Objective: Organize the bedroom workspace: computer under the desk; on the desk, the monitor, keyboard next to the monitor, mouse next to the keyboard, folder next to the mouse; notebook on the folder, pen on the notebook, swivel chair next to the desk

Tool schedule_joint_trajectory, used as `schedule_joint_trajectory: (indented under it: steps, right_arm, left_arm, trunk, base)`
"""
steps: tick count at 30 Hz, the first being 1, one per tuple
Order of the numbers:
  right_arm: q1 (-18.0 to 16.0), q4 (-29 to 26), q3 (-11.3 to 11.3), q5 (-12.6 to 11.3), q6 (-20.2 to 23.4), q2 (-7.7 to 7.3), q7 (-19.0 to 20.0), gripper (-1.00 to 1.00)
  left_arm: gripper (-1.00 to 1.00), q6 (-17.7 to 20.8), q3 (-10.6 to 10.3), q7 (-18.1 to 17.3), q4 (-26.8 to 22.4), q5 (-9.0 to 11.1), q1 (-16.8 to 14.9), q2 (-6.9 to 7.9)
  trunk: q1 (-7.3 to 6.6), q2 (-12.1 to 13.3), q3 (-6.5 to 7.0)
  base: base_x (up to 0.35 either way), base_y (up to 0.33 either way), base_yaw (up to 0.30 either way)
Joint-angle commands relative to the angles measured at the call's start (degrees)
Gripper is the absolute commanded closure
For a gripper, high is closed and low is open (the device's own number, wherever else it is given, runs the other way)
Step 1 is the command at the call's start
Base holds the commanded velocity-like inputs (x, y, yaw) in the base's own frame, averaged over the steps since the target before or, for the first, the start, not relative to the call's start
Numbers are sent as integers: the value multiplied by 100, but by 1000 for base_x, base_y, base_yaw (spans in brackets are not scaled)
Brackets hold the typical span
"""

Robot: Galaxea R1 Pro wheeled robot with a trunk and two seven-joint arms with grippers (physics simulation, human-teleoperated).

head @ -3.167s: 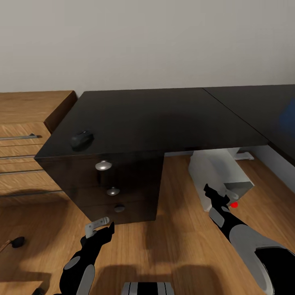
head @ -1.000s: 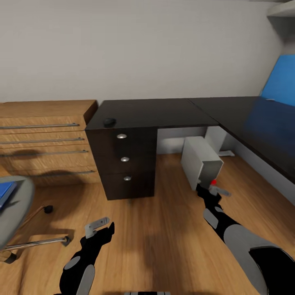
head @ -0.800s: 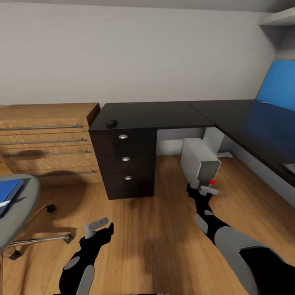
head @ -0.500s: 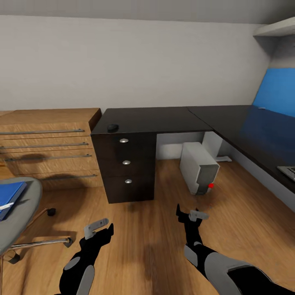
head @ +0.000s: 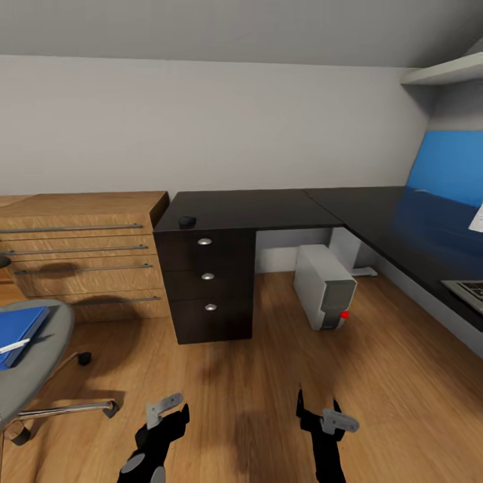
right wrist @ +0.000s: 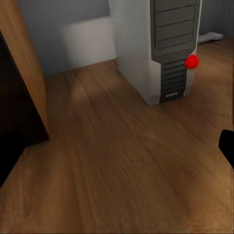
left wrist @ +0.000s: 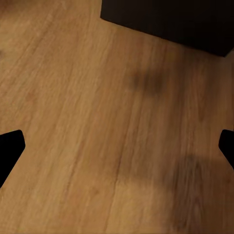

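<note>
Right claw [head: 315, 410] now back from computer [head: 325, 285], spread, empty; left claw [head: 169, 409] likewise spread, empty.

Grey computer [head: 326, 286] upright on floor under black desk [head: 282, 206], frame center-right; blue folder [head: 17, 333] on swivel chair [head: 33, 365], lower left.

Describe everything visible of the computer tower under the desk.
The computer is a small light-grey box tower standing upright on the wood floor, tucked partly beneath the glossy black desk, beside its dark drawer block. Its front panel is darker grey with horizontal ribs, and a red dot sits low on that panel toward one edge. The casing looks like smooth plastic or metal. Nothing rests on it, and neither gripper touches it.
</note>
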Motion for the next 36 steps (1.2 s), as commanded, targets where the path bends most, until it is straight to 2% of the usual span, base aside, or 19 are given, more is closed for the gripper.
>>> schedule_joint_trajectory:
  steps: [1, 3, 5, 6, 8, 9, 11, 14, 18, 30, 35, 36]
  right_arm:
    - [51, 10, 55, 6, -14, 0, -61, -100]
    - [213, 10, 55, 1, -14, -8, -63, -100]
    - [406, 10, 54, -3, -14, -31, -65, -100]
    - [448, 10, 54, -3, -14, -38, -65, -100]
    - [603, 10, 54, -5, -14, -53, -67, -100]
    - [777, 10, 49, -4, -14, -61, -66, -100]
    - [876, 18, 48, -5, -14, -100, -66, -100]
    - [909, 24, 52, -21, -14, -203, -65, -100]
    - [922, 25, 54, -37, -14, -259, -63, -100]
    - [926, 17, 44, -35, -14, -257, -56, -100]
    - [926, -50, 29, -50, 794, -267, -64, -100]
    - [926, -168, 28, -43, 973, -272, -58, -100]
  left_arm:
    - [-100, -122, -11, 42, 131, 50, -2, 6]
    - [-100, -526, -19, 40, 589, 17, -2, 14]
    - [-100, -1072, -37, 36, 1216, -134, -2, 18]
    - [-100, -1215, -40, 34, 1354, -186, -2, 19]
    - [-100, -1765, -49, 31, 1801, -399, -2, 21]
    - [-100, -2290, -53, 30, 2252, -544, -2, 21]
    - [-100, -2587, -54, 29, 2499, -598, -2, 22]
    - [-100, -2720, -55, 29, 2590, -616, -2, 22]
    - [-100, -2777, -48, 29, 2676, -623, -2, 27]
    - [-100, -2847, -46, 49, 2944, -628, -2, 33]
    - [-100, -2848, -55, 55, 2996, -630, -2, 19]
    - [-100, -2848, -115, 62, 3068, -640, -2, -3]
  trunk:
    - [-4, -1, 18]
    - [-9, 2, 62]
    - [-14, 5, 107]
    - [-17, 6, 129]
    - [-22, 9, 173]
    - [-24, 10, 195]
    - [-30, 13, 239]
    - [-37, 17, 306]
    - [-48, 22, 395]
    - [-79, 38, 660]
    - [-91, 45, 771]
    - [-94, 46, 793]
  base:
    - [0, 0, 0]
    - [0, 0, 0]
    - [0, 0, 0]
    - [0, 0, 0]
    - [0, 0, 0]
    - [0, 0, 0]
    - [0, 0, 0]
    - [0, 0, 0]
    - [0, 0, 0]
    - [0, 0, 0]
    - [0, 0, 0]
    - [0, 0, 0]
